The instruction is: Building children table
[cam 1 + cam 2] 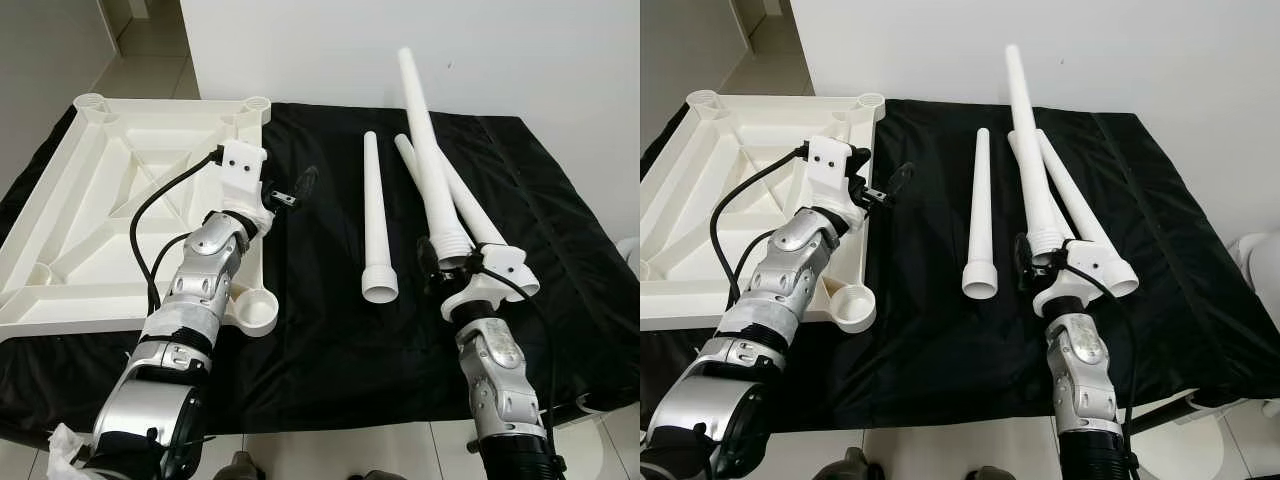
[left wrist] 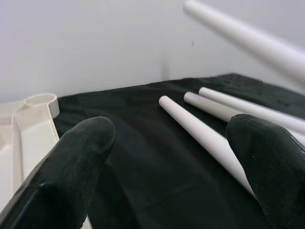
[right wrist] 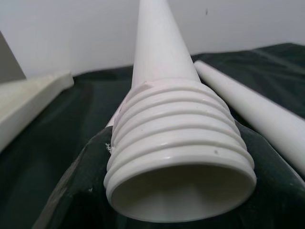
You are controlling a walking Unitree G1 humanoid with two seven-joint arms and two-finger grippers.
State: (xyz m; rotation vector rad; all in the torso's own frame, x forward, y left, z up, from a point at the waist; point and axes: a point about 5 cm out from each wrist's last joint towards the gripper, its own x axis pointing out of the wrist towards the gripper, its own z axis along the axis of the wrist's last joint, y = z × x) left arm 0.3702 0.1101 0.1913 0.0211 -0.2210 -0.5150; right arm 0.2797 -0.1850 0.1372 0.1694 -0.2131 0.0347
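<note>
The right gripper (image 1: 452, 268) was clamped on the threaded end of a leg (image 1: 428, 160) tilted up toward the far edge, apparently clear of the cloth (image 1: 330, 350), with the tabletop's near-corner socket (image 1: 255, 311) to its left, nearer the open left gripper (image 1: 292, 192).

Head stereo pair is looking forward and down from above; both eyes are sharing the black-cloth-covered tabletop (image 1: 340, 340). Left wrist camera is looking along its black fingers (image 2: 71, 167), close over the cloth, toward the white wall (image 2: 95, 43). Right wrist camera is sitting very near the threaded end of a white tapered plastic leg (image 3: 178, 143).
</note>
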